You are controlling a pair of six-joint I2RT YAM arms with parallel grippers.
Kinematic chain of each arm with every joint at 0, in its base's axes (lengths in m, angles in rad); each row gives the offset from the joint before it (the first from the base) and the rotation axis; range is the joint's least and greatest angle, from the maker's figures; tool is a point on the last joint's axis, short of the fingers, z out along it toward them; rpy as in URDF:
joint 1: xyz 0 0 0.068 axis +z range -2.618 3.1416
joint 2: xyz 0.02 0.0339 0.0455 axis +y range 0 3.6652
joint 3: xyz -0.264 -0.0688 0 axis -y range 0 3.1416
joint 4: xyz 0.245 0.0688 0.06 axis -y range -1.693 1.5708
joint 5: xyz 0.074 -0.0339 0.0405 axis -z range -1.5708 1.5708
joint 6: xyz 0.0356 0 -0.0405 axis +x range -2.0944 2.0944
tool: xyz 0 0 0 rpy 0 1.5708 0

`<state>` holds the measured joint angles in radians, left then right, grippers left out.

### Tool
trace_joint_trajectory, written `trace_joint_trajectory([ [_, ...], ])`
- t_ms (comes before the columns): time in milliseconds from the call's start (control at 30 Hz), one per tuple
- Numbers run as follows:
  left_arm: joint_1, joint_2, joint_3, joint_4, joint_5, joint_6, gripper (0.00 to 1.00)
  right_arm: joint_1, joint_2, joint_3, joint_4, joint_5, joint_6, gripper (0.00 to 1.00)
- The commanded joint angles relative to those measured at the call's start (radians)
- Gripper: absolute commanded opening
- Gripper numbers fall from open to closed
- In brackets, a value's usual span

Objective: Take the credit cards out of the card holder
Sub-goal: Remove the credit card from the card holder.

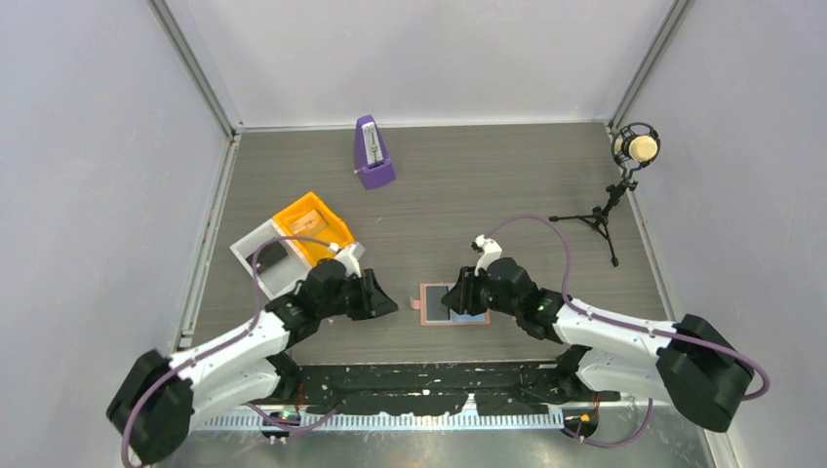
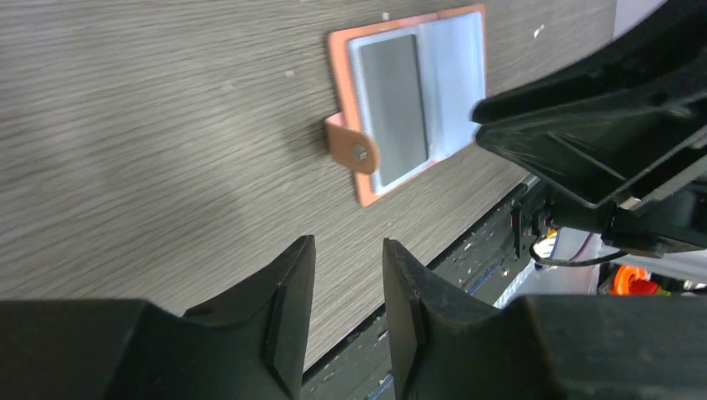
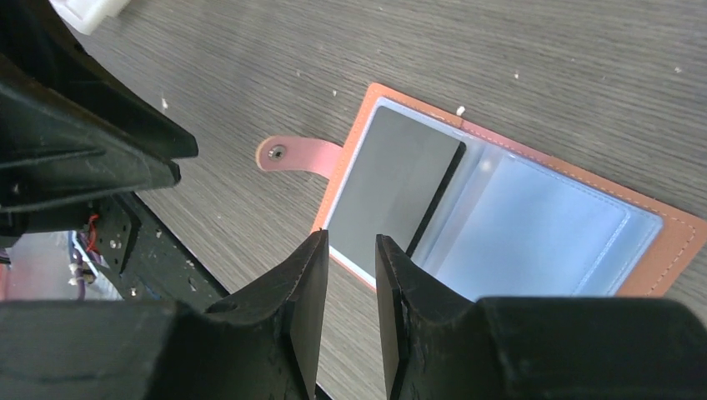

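The salmon-tan card holder (image 1: 426, 305) lies spread open and flat on the table between my two grippers, with its tab pointing left. A dark grey credit card (image 1: 436, 296) sits in its left blue-grey pocket. The right wrist view shows the holder (image 3: 667, 229) and the card (image 3: 392, 179), with the right pocket showing only pale plastic. The left wrist view shows the holder (image 2: 338, 79) and the card (image 2: 392, 96) too. My left gripper (image 1: 390, 304) (image 2: 348, 250) is open and empty, left of the tab. My right gripper (image 1: 452, 300) (image 3: 350, 242) is open and empty over the holder's middle.
An orange tray (image 1: 312, 226) and a white box (image 1: 255, 252) stand behind my left arm. A purple metronome (image 1: 373, 153) is at the back centre. A microphone on a tripod (image 1: 634, 148) is at the back right. The table's front edge runs just below the holder.
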<state>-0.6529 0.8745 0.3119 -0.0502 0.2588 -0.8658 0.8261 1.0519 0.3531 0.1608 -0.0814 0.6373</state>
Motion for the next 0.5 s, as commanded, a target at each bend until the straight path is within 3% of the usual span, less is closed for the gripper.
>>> trace_joint_trajectory([
  [0,-0.119,0.178,0.101,0.272,-0.082,-0.014,0.36,-0.019,0.074,-0.003,0.122,-0.032,-0.015,0.35],
  [233,-0.187,0.484,0.202,0.483,-0.056,-0.032,0.3,-0.066,0.122,-0.041,0.193,-0.058,-0.008,0.35],
  [467,-0.193,0.605,0.224,0.524,-0.069,-0.041,0.27,-0.097,0.125,-0.066,0.21,-0.072,-0.015,0.35],
])
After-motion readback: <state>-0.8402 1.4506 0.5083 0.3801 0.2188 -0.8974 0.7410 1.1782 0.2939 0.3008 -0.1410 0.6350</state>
